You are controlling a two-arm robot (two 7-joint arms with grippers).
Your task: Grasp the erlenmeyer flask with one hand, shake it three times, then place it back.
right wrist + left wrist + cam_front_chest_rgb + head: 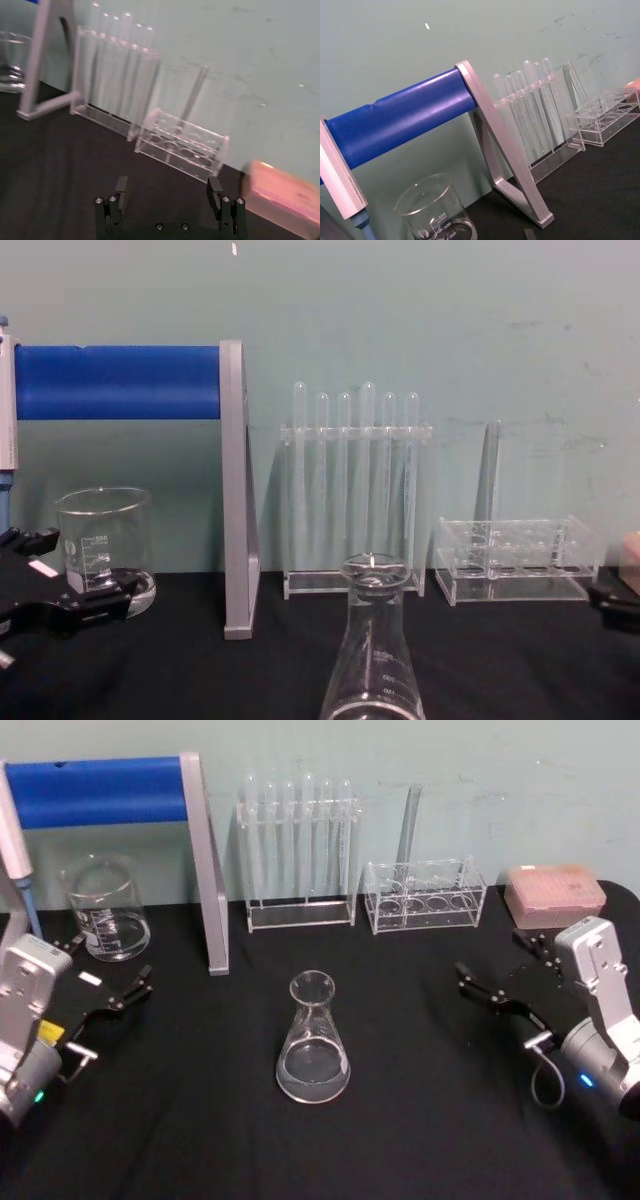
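The erlenmeyer flask stands upright on the black table, near the middle, with a little clear liquid in its base. In the chest view the erlenmeyer flask rises at the bottom centre. My left gripper rests at the table's left, open and holding nothing, well left of the flask; the chest view shows my left gripper in front of a beaker. At the right my right gripper is open and holds nothing, well right of the flask. In the right wrist view the right gripper has its two fingers wide apart.
A glass beaker stands at the back left beside a metal stand with a blue roll. A test tube rack, a lower clear rack and a pink box line the back. Open black table surrounds the flask.
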